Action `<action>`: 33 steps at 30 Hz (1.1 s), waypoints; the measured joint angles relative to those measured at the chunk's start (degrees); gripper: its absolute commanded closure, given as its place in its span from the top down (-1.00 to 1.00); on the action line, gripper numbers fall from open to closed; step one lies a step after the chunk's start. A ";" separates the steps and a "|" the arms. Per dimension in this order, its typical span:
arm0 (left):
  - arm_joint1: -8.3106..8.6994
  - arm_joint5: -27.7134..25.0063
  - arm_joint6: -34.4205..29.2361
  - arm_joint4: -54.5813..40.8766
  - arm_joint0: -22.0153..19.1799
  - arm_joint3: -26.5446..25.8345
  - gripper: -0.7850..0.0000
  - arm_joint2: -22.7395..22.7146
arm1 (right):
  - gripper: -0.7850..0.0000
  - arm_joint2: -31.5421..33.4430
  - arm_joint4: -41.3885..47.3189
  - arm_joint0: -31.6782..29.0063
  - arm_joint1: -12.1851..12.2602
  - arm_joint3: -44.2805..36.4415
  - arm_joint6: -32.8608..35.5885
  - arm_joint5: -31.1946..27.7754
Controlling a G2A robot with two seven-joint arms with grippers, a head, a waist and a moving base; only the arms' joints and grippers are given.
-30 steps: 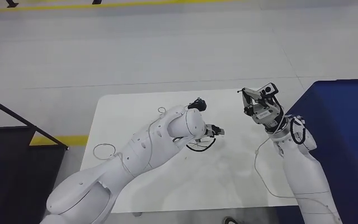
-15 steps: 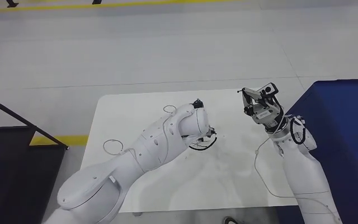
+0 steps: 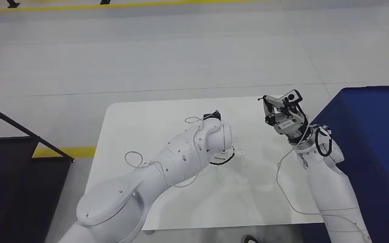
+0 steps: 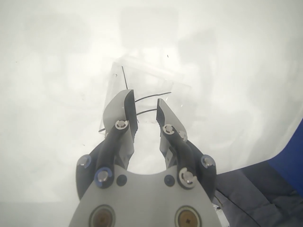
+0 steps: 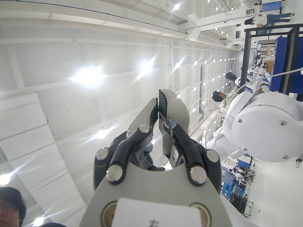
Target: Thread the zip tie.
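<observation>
Zip ties (image 4: 153, 95) lie as thin black strands inside a clear plastic wrapper (image 4: 151, 76) directly ahead of the left gripper (image 4: 144, 98). We count three strands. One runs away from the gripper past one fingertip, and two cross the gap between the fingers. The fingers are spread apart with nothing between the pads. Their tips hang over the near part of the wrapper, and we cannot tell whether they touch it.

We see one more thin dark strip (image 5: 163, 119), which looks like another tie. It is pinched in the right gripper (image 5: 158, 98), whose fingertips are pressed together on it, and it trails back along one pad toward the palm. That gripper points upward, raised above the far right corner of the table (image 3: 134, 133), well apart from the left gripper.

Bare white tabletop surrounds the wrapper ahead of the left gripper and on both sides. Behind the gripper's palm on one side, the table edge curves close by, with a blue surface (image 4: 296, 142) just beyond it. From above, that blue panel (image 3: 364, 121) runs beside the table's right edge, below the right gripper. One black cable loop (image 3: 222, 159) sits just behind the left wrist, and a thin white cable (image 3: 130, 159) runs farther back along that arm.

The table is one white slab with rounded corners. Pale floor lies beyond it, with one yellow line (image 3: 121, 5) at the far side and another to the left of the table. Ahead of the right gripper's tips we see a white ceiling with many bright lights (image 5: 87, 76).
</observation>
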 measured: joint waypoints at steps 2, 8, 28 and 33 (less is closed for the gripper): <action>-0.84 -0.22 0.57 0.62 0.00 1.53 -0.64 0.34 | -1.00 0.00 0.00 0.00 0.00 0.00 0.00 0.00; -3.38 -2.99 1.81 0.91 0.09 7.20 -0.61 0.23 | -1.00 0.00 0.00 0.00 0.00 0.00 0.00 0.00; -9.43 -5.43 2.81 2.18 -0.34 20.83 -0.46 -1.54 | -1.00 0.00 0.00 0.00 0.00 0.00 0.00 0.00; -10.52 -6.68 2.60 2.49 -0.44 22.67 -0.64 -2.05 | -1.00 0.00 0.00 0.00 0.00 0.00 0.00 0.00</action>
